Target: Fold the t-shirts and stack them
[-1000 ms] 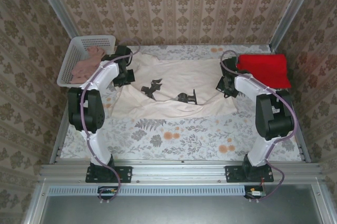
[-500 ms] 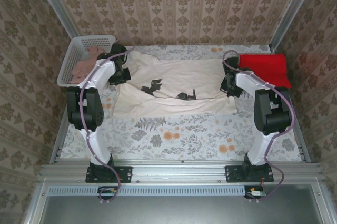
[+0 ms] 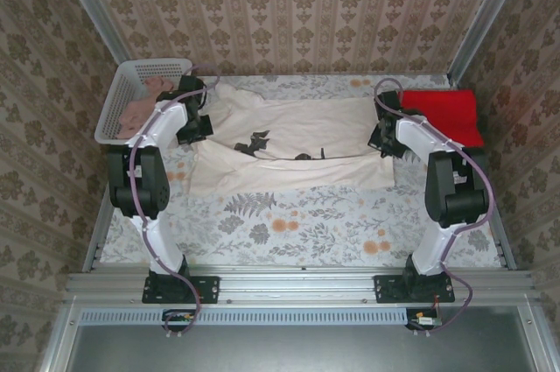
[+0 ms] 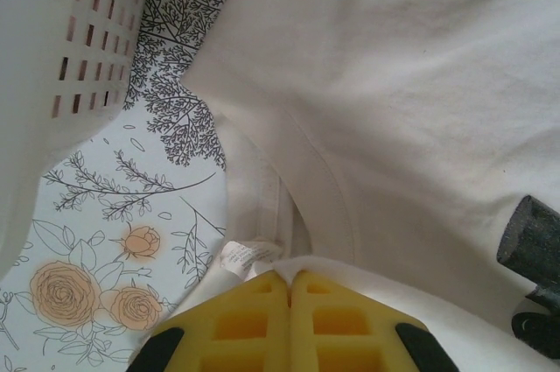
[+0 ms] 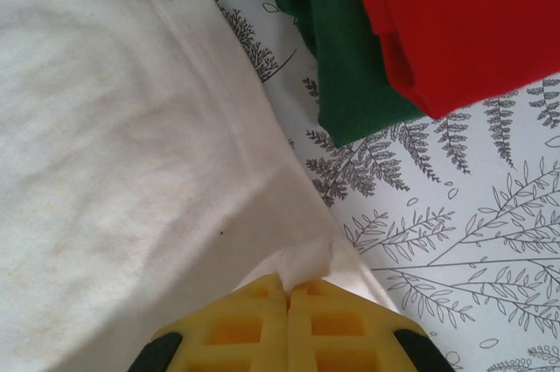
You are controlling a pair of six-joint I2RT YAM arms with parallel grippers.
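The cream-white t-shirt (image 3: 289, 149) lies spread across the middle of the table, a dark print on its front. My left gripper (image 3: 198, 125) is shut on its left edge near the collar label (image 4: 247, 255); cloth is pinched between the yellow pads (image 4: 241, 324). My right gripper (image 3: 383, 138) is shut on the shirt's right corner (image 5: 308, 263). The folded red t-shirt (image 3: 442, 114) sits at the back right, on top of the dark green t-shirt (image 5: 346, 57).
A white lattice basket (image 3: 118, 101) with pinkish cloth inside stands at the back left, close beside my left arm. The floral tablecloth (image 3: 306, 223) shows bare in front of the shirt. Wallpapered walls close in the back and sides.
Both grippers have moved apart, toward the sides of the table, drawing the cream-white shirt's near layer sideways; the shirt still looks about as deep front to back.
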